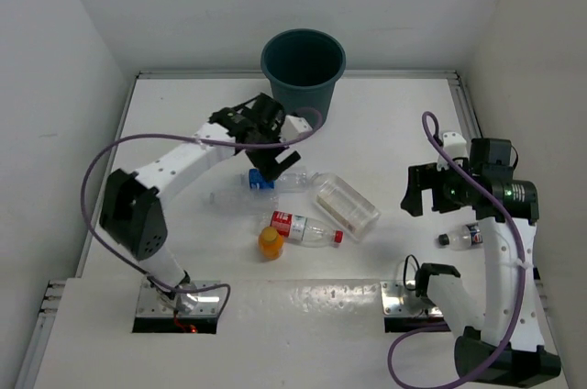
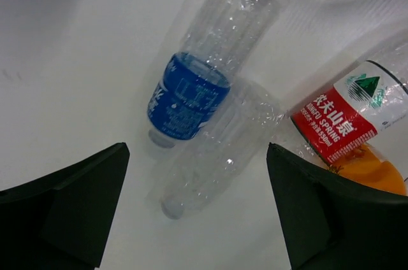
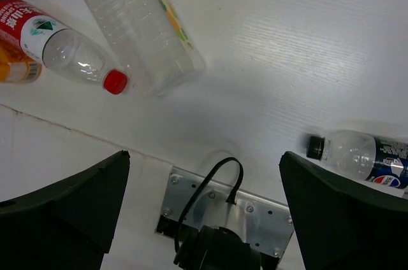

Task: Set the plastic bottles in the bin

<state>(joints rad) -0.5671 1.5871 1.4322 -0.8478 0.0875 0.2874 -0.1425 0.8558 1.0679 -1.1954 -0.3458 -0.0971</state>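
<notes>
I steer by the bin (image 1: 295, 94), which stands upright at the table's (image 1: 394, 123) far edge, mouth facing up. Just on the near side of it my left gripper (image 1: 275, 165) hangs with its fingers spread wide and nothing between them. It is over the blue-label bottle (image 1: 268, 180) and an unlabelled clear bottle (image 1: 231, 198), which lie side by side and touching. Further from the bin, toward me, lie the squarish clear bottle (image 1: 347, 205) and the red-label bottle (image 1: 307, 228) with its red cap, and the stubby orange bottle (image 1: 269, 242) sits just beside the red label. These five crowd one patch with narrow gaps between them. Well off to the bin's near right, my right gripper (image 1: 420, 189) is spread wide too and grips nothing. The black-capped bottle (image 1: 463, 238) lies alone beyond it from the bin, near the table's right edge. A broad strip of bare white surface runs between the bin and that gripper.
</notes>
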